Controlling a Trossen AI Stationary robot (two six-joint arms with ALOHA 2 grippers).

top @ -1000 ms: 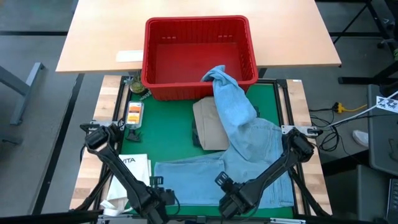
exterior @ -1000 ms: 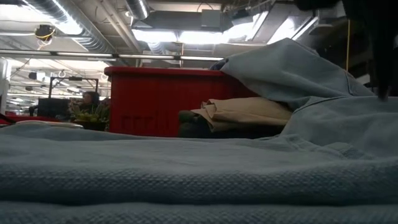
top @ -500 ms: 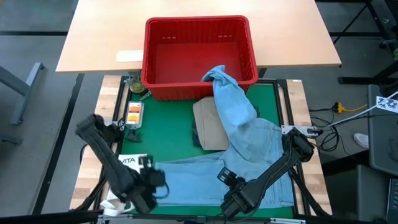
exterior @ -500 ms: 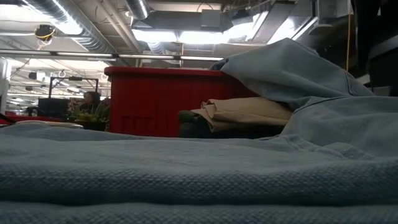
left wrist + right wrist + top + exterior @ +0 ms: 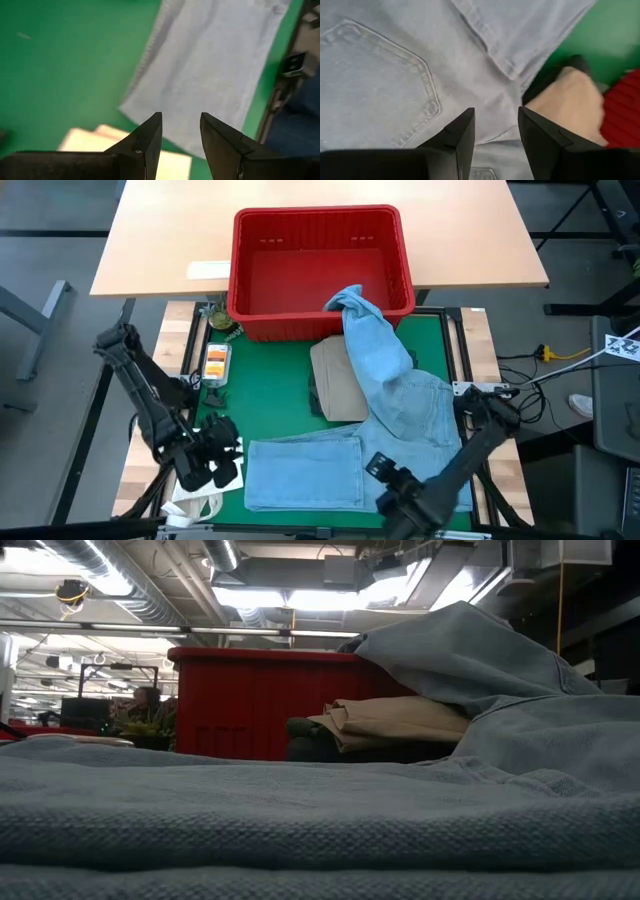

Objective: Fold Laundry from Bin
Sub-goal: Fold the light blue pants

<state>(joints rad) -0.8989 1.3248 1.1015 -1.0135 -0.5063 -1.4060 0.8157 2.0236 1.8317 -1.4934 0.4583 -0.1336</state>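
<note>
Here jeans (image 5: 340, 465) drape over tan garment (image 5: 335, 380), bin (image 5: 320, 265) rim; both jaws released, empty.

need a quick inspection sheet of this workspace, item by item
surface: green mat on a wooden table
job's things: light blue jeans spread on the mat, one leg over the red bin rim; khaki garment folded beside
clutter: white paper bag at the mat's left edge
grippers: left end effector and right end effector both open, holding nothing
cables: bundle right of the table
surroundings: a person in the far background
</note>
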